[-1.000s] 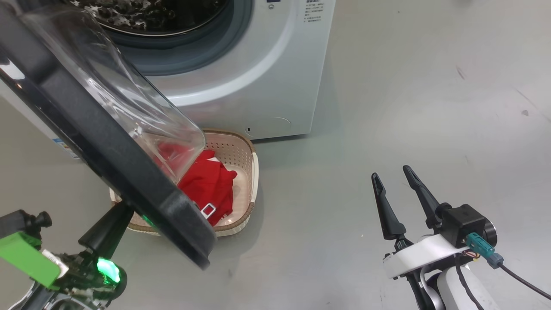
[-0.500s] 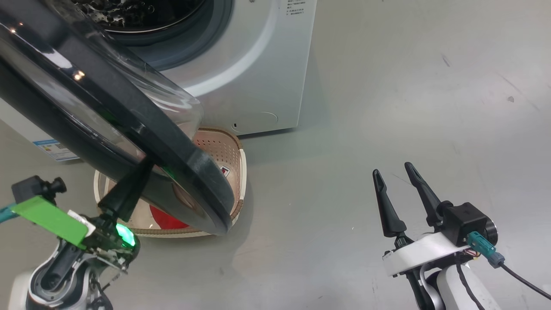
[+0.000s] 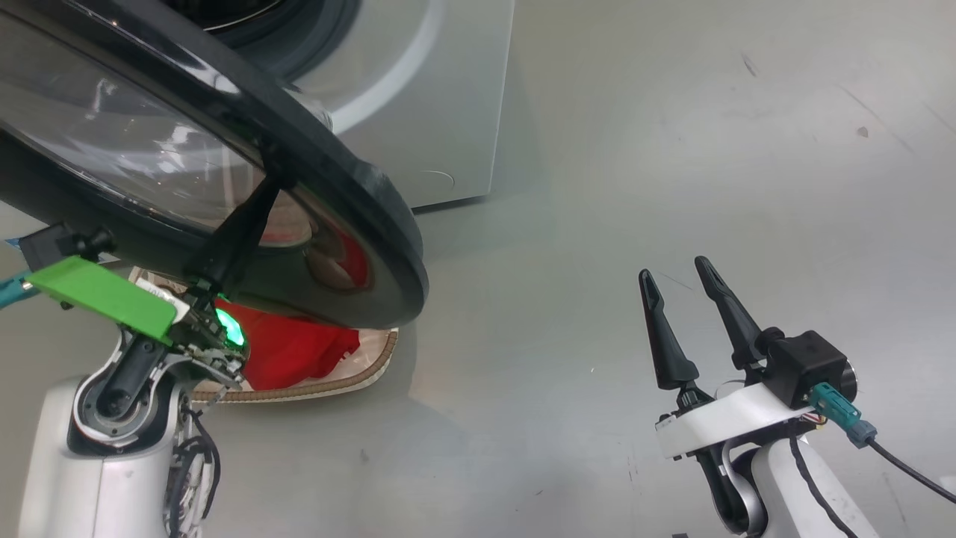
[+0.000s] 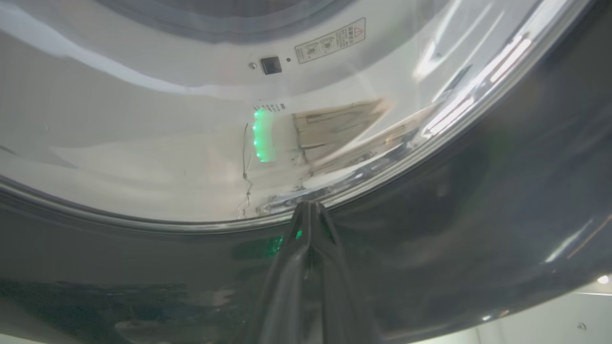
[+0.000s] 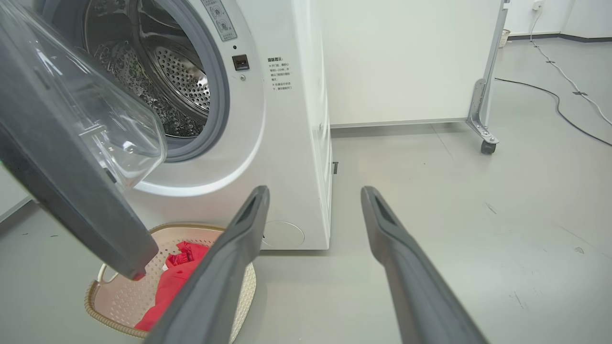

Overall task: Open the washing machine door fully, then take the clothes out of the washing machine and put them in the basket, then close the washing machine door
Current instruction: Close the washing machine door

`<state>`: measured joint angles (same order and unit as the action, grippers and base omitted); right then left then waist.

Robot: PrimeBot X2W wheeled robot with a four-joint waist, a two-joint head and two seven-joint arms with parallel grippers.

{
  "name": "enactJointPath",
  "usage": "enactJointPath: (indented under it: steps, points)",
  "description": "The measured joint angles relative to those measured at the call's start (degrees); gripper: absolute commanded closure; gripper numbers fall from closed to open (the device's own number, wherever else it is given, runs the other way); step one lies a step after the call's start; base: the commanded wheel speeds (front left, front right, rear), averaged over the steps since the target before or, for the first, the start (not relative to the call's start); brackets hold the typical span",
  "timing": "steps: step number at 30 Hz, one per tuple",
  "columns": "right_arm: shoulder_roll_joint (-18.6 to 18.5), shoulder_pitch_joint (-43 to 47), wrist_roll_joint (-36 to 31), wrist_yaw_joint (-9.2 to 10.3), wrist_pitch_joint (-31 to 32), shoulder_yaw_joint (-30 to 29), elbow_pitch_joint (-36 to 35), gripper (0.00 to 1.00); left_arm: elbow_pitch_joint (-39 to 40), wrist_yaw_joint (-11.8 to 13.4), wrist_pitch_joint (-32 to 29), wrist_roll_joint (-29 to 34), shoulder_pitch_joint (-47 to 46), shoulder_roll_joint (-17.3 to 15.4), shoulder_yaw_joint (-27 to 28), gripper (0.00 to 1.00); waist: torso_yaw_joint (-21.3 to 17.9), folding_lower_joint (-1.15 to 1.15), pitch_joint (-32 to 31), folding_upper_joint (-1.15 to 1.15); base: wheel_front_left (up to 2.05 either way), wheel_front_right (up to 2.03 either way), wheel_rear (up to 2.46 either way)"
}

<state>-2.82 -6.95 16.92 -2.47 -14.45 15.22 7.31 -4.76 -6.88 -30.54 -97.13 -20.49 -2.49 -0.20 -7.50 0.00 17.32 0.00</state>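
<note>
The washing machine door (image 3: 351, 194), black-rimmed with a clear glass bowl, stands partly open at the upper left. My left gripper (image 3: 270, 175) is shut, its tips pressed against the door's outer face. In the left wrist view the shut left gripper (image 4: 308, 206) touches the door (image 4: 478, 215) where the dark rim meets the glass. The white washing machine (image 3: 441, 112) stands behind, its steel drum (image 5: 158, 71) showing. Red clothes (image 3: 291, 355) lie in the cream basket (image 3: 336, 386) on the floor below the door. My right gripper (image 3: 672, 269) is open and empty, well to the right.
Bare grey floor (image 3: 672, 149) stretches right of the machine. In the right wrist view a white panel on casters (image 5: 483, 134) stands behind, and a cable (image 5: 564, 102) runs across the floor at the far right. The basket (image 5: 125, 292) sits right before the machine's front.
The door has swung round toward the machine, my shut left gripper following against its outer face. The head camera has shifted. The right gripper stays open in place.
</note>
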Motion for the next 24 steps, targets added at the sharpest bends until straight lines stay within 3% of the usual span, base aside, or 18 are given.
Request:
enactJointPath:
  steps: [24]
  points:
    - [0.0,-4.4,3.5,0.04,0.0,2.7,-0.3,0.00,-15.4,0.0,12.0,3.4,-19.9,0.3,-1.4,1.00,-6.5,0.00,4.4,0.00,0.00,0.00,0.00]
